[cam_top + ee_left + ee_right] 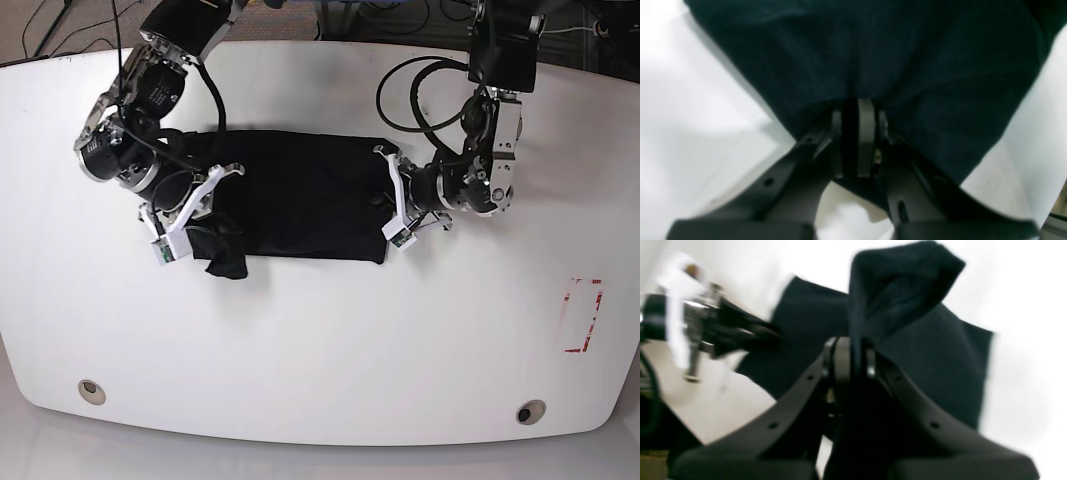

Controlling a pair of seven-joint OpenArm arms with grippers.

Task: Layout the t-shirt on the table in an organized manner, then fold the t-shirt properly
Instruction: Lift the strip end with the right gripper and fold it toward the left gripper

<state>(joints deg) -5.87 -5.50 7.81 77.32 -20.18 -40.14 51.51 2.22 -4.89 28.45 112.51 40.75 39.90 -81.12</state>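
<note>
The plain black soft cloth t-shirt (295, 198) lies as a folded band on the large white smooth table (320, 340). The left gripper (858, 110) and the right gripper (853, 355) each pinch an end (jaws closed on cloth); the final folds seem left.

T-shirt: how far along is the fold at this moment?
Done: the t-shirt lies as a narrow band across the table, sides apparently folded in. In hand: the left pincer and right pincer each clamp an end, the right lifting a flap. Left: folding the band's ends together.
</note>
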